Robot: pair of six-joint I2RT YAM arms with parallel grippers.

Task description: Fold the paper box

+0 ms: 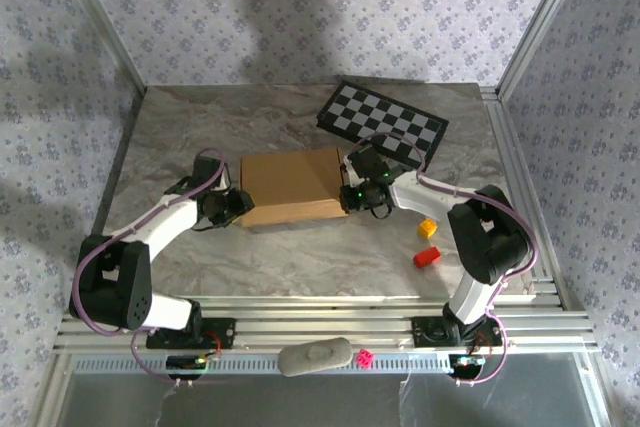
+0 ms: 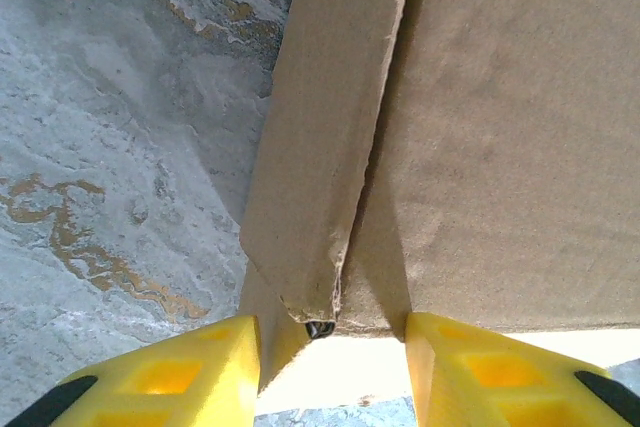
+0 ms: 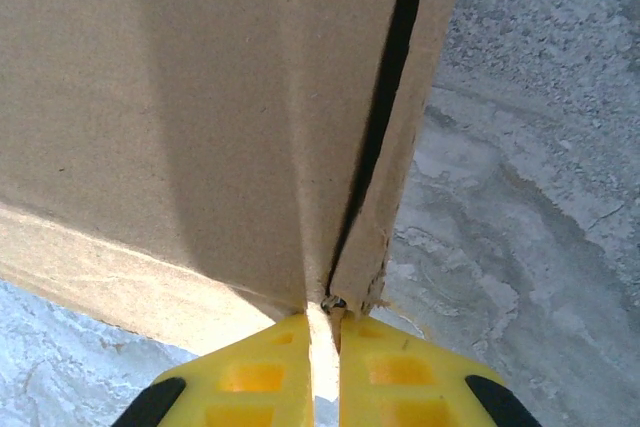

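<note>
A robotics lab cell: marble-look table (image 1: 250, 257), aluminium rails (image 1: 330, 325), wallpapered enclosure walls (image 1: 330, 17).

In the top view the right arm (image 1: 425, 192) covers the checkerboard's (image 1: 385, 125) near corner, and both arms' fingertips are lost against the box (image 1: 290, 187) edges. A grey oblong (image 1: 315, 357) and a pink bit (image 1: 365, 357) on the front rail are too small to identify. Each wrist view cuts the box off at two edges and the fingers at the bottom. Whether the left fingers (image 2: 170, 377) press the cardboard cannot be told, and a dark speck (image 2: 320, 329) at the corner is unclear.
</note>
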